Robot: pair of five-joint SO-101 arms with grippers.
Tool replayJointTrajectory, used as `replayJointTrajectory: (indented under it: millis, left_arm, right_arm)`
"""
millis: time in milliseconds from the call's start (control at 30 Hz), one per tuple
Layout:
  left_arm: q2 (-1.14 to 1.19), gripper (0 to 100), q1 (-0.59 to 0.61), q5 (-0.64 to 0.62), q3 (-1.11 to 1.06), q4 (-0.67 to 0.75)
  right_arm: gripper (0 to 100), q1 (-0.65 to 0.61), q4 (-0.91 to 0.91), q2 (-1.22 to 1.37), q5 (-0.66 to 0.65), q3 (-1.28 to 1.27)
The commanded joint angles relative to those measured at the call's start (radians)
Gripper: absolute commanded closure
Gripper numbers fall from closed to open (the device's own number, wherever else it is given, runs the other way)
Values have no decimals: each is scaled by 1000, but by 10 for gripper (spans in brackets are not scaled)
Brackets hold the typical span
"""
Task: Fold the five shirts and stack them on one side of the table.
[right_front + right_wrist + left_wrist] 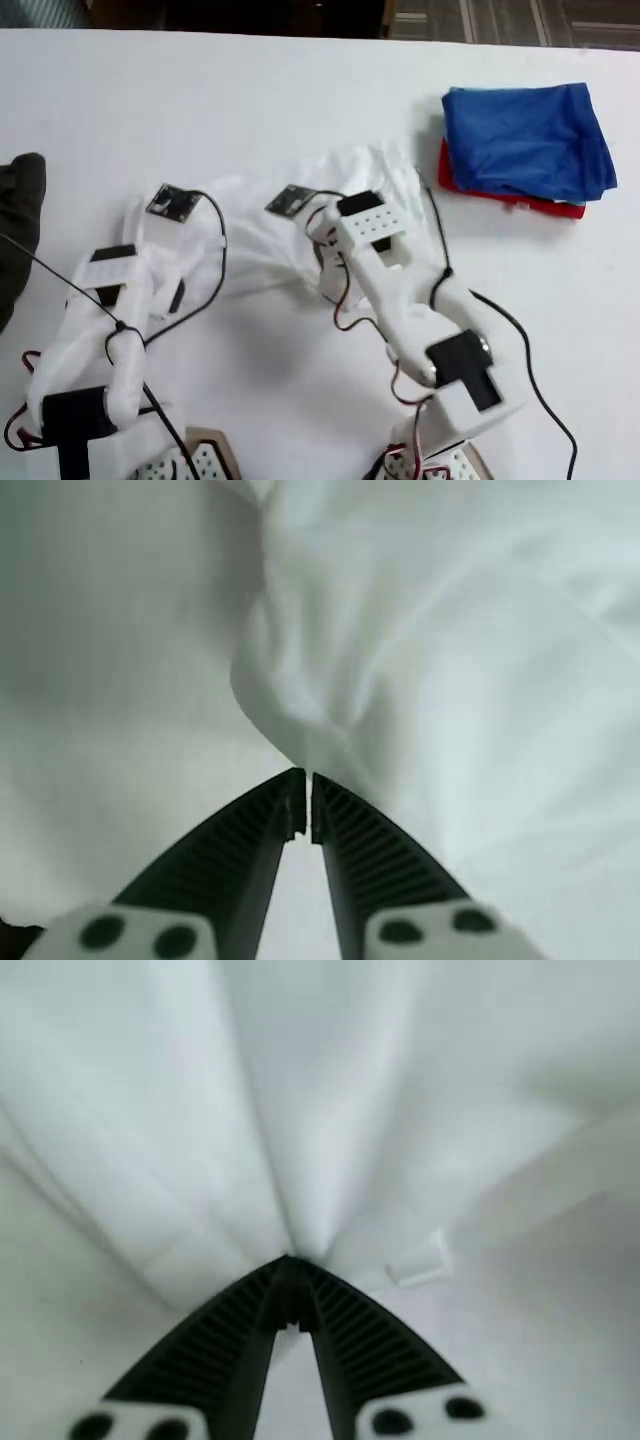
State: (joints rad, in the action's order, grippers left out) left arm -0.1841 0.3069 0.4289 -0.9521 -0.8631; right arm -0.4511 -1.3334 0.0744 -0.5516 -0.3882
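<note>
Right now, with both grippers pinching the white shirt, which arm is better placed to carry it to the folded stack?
Probably right. The right gripper is shut on the white shirt nearer the blue shirt lying on the red shirt; the left gripper pinches it toward the dark shirt.

Robotics lab: white table (250, 90), exposed arm wiring (223, 245)
</note>
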Motion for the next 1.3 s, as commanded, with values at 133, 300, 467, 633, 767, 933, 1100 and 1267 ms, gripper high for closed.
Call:
replayJointTrajectory:
  millis: [133,300,467,633,767,933,1100,1267]
  left_arm:
    - [2,970,3,-9,-4,25]
    - [2,970,3,-9,-4,25]
    - [2,970,3,-9,-4,25]
    - [2,970,3,-9,-4,25]
    - [2,970,3,-9,-4,25]
    - [2,970,3,-9,-4,25]
    - [2,970,3,-9,-4,25]
    - [2,970,3,-9,-4,25]
  right_arm:
    - [971,128,-22,-228,-15,3]
    - [817,248,82,-188,-8,3]
    - [806,292,252,-44,-6,9]
    - [811,289,326,88,-6,11]
    - [812,309,378,139,-6,11]
    - [964,343,387,157,-9,46]
    - [981,412,384,157,-14,112]
    - [980,447,383,165,-15,175]
